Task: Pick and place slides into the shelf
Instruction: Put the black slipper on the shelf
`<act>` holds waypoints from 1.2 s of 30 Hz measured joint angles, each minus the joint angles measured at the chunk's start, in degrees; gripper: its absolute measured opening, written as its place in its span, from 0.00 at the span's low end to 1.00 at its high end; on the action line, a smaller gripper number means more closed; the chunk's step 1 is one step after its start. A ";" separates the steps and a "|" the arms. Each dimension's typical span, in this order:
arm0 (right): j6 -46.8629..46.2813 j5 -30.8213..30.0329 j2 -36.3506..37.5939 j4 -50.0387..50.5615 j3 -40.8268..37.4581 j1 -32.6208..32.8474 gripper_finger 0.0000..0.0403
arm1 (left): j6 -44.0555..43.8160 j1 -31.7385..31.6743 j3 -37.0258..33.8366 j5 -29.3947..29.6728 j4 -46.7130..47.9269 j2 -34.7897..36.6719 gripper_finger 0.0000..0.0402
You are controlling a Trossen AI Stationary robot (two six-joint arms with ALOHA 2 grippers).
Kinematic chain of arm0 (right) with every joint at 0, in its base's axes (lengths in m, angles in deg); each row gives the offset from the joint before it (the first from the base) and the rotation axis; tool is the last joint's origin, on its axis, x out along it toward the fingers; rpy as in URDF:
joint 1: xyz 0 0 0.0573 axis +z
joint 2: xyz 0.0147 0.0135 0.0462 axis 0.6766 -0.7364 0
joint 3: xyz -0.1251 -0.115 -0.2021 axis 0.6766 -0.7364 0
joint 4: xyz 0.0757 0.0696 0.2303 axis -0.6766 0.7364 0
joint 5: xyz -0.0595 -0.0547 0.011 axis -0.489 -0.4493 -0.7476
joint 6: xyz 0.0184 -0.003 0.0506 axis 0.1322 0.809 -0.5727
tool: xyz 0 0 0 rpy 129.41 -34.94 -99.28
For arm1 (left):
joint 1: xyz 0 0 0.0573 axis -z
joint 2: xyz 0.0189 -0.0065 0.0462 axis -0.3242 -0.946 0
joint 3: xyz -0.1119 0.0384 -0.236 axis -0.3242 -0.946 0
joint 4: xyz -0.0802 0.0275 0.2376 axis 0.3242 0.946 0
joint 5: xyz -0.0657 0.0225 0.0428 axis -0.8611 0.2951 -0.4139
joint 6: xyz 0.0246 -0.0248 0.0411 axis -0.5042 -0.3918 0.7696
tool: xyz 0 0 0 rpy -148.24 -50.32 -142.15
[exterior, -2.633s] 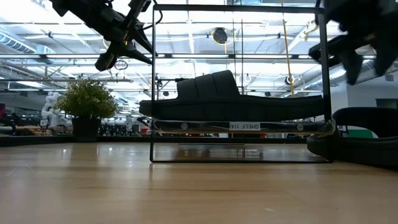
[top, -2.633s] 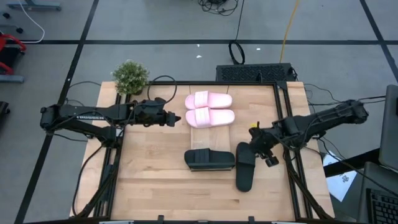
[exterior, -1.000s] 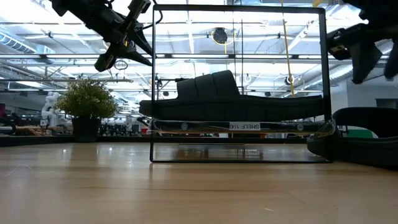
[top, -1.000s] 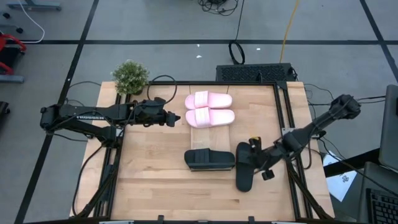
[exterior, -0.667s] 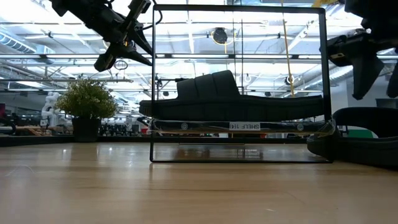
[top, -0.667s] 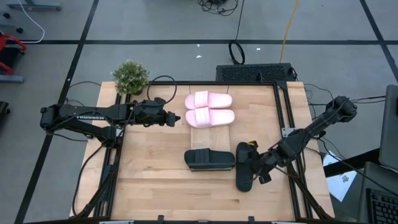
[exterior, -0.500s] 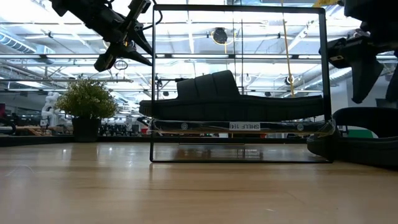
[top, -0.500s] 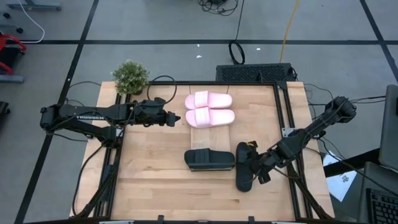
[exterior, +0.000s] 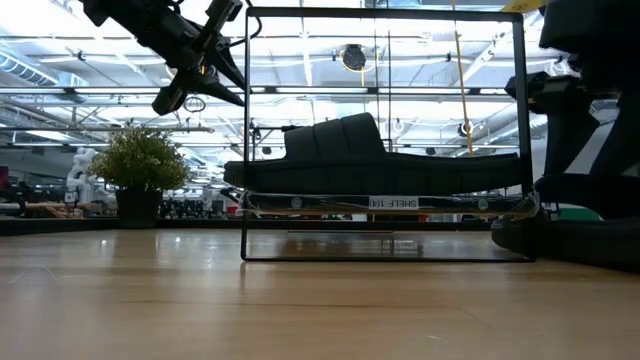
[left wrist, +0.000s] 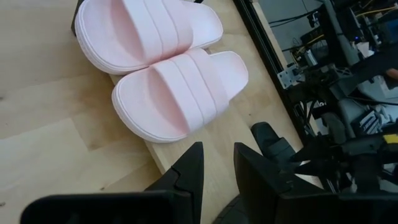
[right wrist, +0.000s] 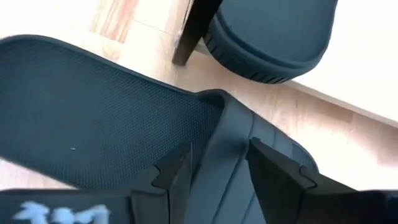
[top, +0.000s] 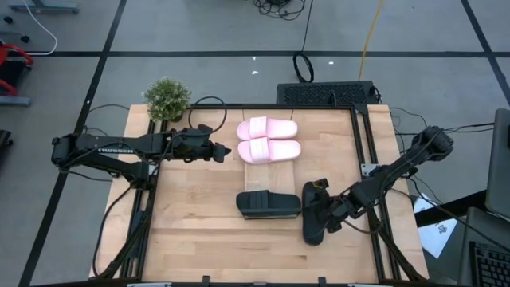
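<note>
Two pale pink slides (top: 268,138) lie side by side on top of the shelf (top: 256,172), also seen in the left wrist view (left wrist: 165,74). One black slide (exterior: 370,160) rests on the shelf's near end (exterior: 245,130). The other black slide (top: 312,229) lies on the table right of the shelf. My right gripper (top: 321,209) is open and low over this slide's strap (right wrist: 230,149), one finger over the footbed (right wrist: 93,118), the other over the strap. My left gripper (top: 225,152) hovers open, raised, left of the pink slides. My right gripper comes down from above onto the strap end of the black slide on the table, with its open fingers (right wrist: 177,168) across the strap's edge. Whether they touch the strap I cannot tell. The slide lies flat on the table.
A small potted plant (top: 166,97) stands at the table's far left corner. Dark frame rails run along the table's left and right edges (top: 368,151). Bare tabletop lies near and left of the shelf (top: 199,231).
My right gripper has moved down and toward the table's near left, from above the black slide's far end to low over its strap, staying open. The slides and my left arm have kept still.
</note>
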 joint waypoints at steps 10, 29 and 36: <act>-1.55 -3.14 -2.92 0.63 0.79 0.00 0.36 | 0.39 0.00 0.00 0.02 -0.02 0.00 0.21; -7.86 -7.24 -2.97 6.84 2.73 -0.42 0.32 | 3.51 0.00 0.00 0.26 -0.41 0.00 0.21; -8.69 -7.41 -2.97 7.10 2.73 -0.42 0.32 | 4.64 0.00 0.00 0.31 -0.44 0.00 0.21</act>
